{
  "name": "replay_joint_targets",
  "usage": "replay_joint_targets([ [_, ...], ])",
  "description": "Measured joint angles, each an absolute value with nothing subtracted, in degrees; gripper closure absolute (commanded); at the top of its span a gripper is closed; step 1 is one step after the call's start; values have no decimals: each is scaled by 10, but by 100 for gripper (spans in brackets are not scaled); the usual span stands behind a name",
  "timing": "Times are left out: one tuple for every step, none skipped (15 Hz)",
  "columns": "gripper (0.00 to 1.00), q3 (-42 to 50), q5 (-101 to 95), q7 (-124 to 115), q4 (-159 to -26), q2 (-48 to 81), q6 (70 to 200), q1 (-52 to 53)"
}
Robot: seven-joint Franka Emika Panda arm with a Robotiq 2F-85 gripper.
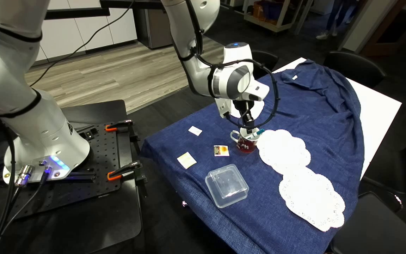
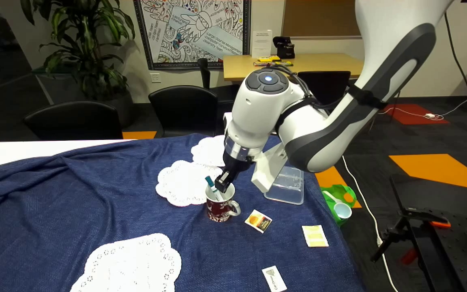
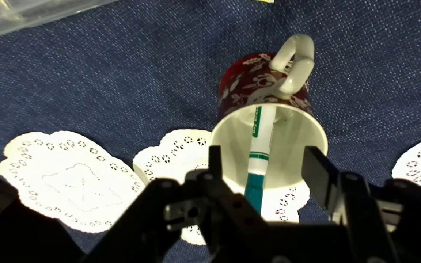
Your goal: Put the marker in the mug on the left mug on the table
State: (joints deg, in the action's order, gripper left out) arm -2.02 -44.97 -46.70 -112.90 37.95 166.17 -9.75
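Clearly, the black gripper point(image 3: 263, 166) has its two jaws spread wide, and in the wrist view a gap is seen between each fingertip and the marker point(image 3: 263, 140). The marker is inside the mug point(image 3: 245, 86), leaning, with its teal cap rising above the rim. Its long axis is therefore tilted: the cap points upward and away from the handle, while the white barrel goes down toward the handle side (along it one can read "Dry Erase", next to the rim). The mug stands upright on the cloth point(image 2: 103, 190); its inside is glazed and creamy white, its outer wall dark red with a white leafy pattern. Whether a finger touches the rim, I cannot tell.

Just beside the mug lies a white doily point(image 1: 284, 150), flat, with scalloped border and many small pierced holes; its edge meets another doily point(image 1: 312, 199) of the same kind. A third doily point(image 2: 130, 263) lies apart from these two. Near the mug there is also a small printed packet point(image 1: 221, 150), and farther away a pale yellow packet point(image 1: 186, 160) and a white packet point(image 1: 195, 131). A square container point(image 1: 226, 186) of clear plastic, with rounded corners, lets the blue of the cloth show through. This cloth has a visible weave and, at one part, loose folds; beyond it, the table point(image 1: 379, 106) shows its smooth white top.
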Motion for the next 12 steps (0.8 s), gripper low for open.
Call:
replay_joint_targets([
  [49, -21, -446, -467, -1125, 385, 1662, -98],
  [51, -22, -441, -467, -1121, 390, 1662, -98],
  [49, -23, -437, -467, -1117, 395, 1662, -98],
  [50, -23, -433, -467, -1114, 400, 1662, -98],
  [47, -23, -430, -467, -1111, 404, 1662, -98],
  [49, -23, -428, -467, -1107, 408, 1662, -98],
  [47, -23, -425, -467, -1104, 412, 1662, -99],
  [50, -15, -397, -456, -1102, 416, 1662, -92],
  [52, -1, -357, -432, -1101, 419, 1664, -78],
  [52, 13, -317, -409, -1099, 422, 1665, -64],
  [54, 26, -278, -386, -1097, 425, 1665, -49],
  [54, 37, -240, -364, -1094, 429, 1665, -35],
])
